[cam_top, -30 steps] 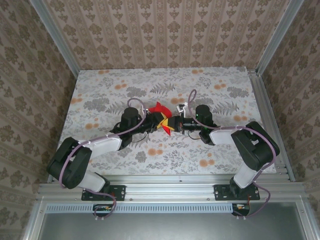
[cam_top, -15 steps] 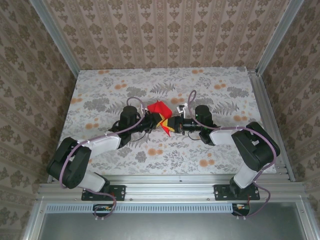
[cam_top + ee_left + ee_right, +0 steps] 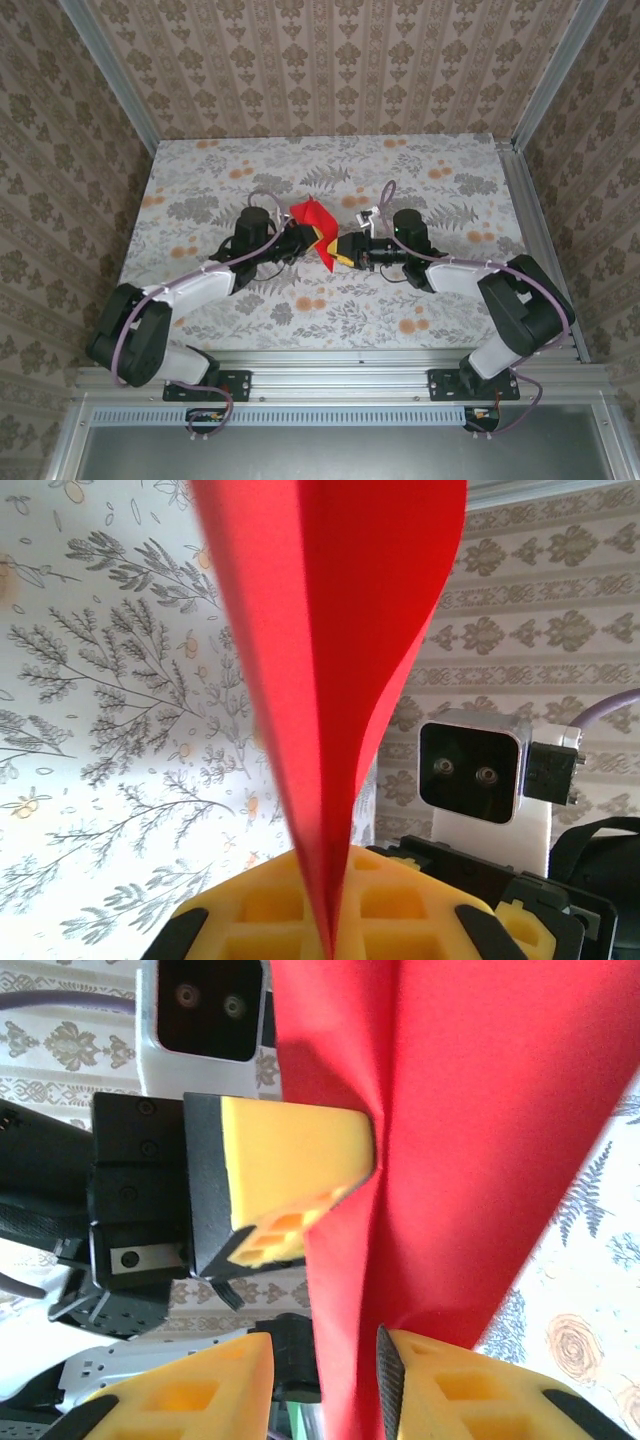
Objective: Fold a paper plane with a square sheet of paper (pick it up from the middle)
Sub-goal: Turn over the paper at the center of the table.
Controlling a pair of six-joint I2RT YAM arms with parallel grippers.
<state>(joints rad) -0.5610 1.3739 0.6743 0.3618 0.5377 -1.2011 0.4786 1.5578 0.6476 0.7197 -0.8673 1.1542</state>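
Observation:
The square sheet of paper (image 3: pixel 311 218) is bright red, folded and creased, and is held up above the middle of the table. My left gripper (image 3: pixel 320 238) is shut on its lower edge. In the left wrist view the paper (image 3: pixel 330 650) rises from between the yellow pads of the left gripper (image 3: pixel 335 925). My right gripper (image 3: pixel 341 251) faces it from the right. Its jaws stand apart, either side of the paper (image 3: pixel 470 1110), with a gap at the left pad of the right gripper (image 3: pixel 325 1365). I cannot tell whether the fold has the paper plane's shape.
The floral table (image 3: pixel 200 190) stretches all round the two grippers, walled by patterned panels (image 3: pixel 330 60) at the back and sides. An aluminium rail (image 3: pixel 330 375) runs along the near edge, by the arm bases.
My left gripper has closed onto the red paper while my right gripper has opened its jaws. Both grippers have stayed at about the same distance from the near edge.

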